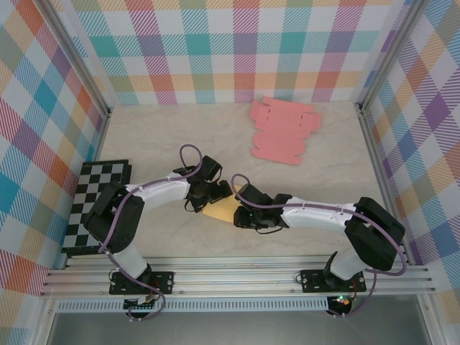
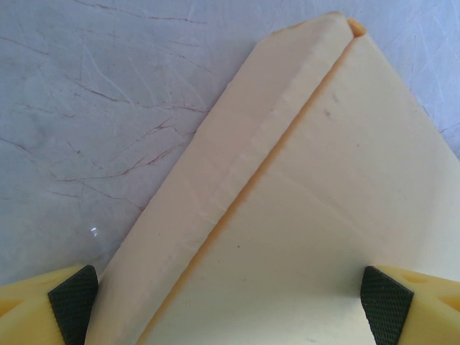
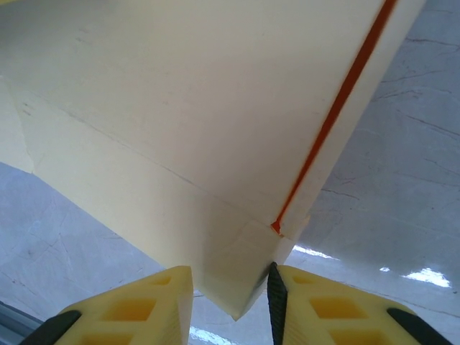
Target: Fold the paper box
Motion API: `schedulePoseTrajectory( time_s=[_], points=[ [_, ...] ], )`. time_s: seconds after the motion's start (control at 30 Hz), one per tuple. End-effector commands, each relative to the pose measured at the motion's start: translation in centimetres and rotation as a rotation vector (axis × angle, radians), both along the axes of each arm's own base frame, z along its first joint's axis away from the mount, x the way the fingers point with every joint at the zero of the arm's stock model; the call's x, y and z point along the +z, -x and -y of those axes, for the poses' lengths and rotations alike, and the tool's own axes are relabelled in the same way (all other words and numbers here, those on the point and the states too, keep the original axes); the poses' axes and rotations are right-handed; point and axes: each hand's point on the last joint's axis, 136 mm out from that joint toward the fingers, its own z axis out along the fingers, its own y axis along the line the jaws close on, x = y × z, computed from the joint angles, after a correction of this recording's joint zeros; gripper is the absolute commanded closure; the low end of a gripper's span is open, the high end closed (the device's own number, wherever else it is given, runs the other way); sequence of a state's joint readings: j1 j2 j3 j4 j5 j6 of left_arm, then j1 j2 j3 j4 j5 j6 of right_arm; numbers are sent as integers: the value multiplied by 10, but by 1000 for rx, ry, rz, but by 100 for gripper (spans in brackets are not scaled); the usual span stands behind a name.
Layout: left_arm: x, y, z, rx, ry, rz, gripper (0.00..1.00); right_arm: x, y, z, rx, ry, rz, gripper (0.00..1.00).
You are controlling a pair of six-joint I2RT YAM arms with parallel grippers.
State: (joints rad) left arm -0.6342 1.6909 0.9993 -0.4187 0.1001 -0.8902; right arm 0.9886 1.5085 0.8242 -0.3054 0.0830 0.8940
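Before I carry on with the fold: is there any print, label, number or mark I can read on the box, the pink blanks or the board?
None: no readable text in any view.
The paper box is blank on the faces that show, with only a plain orange line along a seam.
The pink box blanks and the checkered board carry no writing.

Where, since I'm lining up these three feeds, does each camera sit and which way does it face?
Top external: above and behind the bases, looking down at the table; both arms, left gripper and right gripper meeting at the yellow box.
Left wrist: on the left arm, looking down on the box's folded flaps; its open fingers show.
Right wrist: on the right arm, low, facing the box's corner, pinched between its fingers.
All three share the box.
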Motion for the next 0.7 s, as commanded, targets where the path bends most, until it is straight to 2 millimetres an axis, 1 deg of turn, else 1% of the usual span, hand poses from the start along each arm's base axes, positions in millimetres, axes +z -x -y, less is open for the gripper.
schedulePoseTrajectory(
  time_s=[0.0, 0.07, 0.13, 0.2, 0.33, 0.57, 0.67],
  points=[
    [-37, 29, -37, 39, -182, -113, 6, 4, -6, -7, 41, -9, 60, 65],
    [-37, 29, -37, 38, -183, -114, 6, 3, -6, -6, 43, 4, 58, 63],
    [-35, 28, -37, 38, -180, -110, 6, 1, -7, -4, 42, 23, 54, 58],
    [-36, 29, -37, 39, -182, -113, 6, -2, -6, -4, 46, 25, 54, 57],
    [-37, 29, -37, 41, -181, -114, 6, -2, -9, -5, 41, 15, 67, 57],
    [-39, 30, -36, 44, -174, -119, 6, 2, -12, -17, 49, -47, 88, 60],
    [-38, 29, -36, 46, -174, -116, 6, 2, -14, -13, 41, -13, 90, 61]
  ],
)
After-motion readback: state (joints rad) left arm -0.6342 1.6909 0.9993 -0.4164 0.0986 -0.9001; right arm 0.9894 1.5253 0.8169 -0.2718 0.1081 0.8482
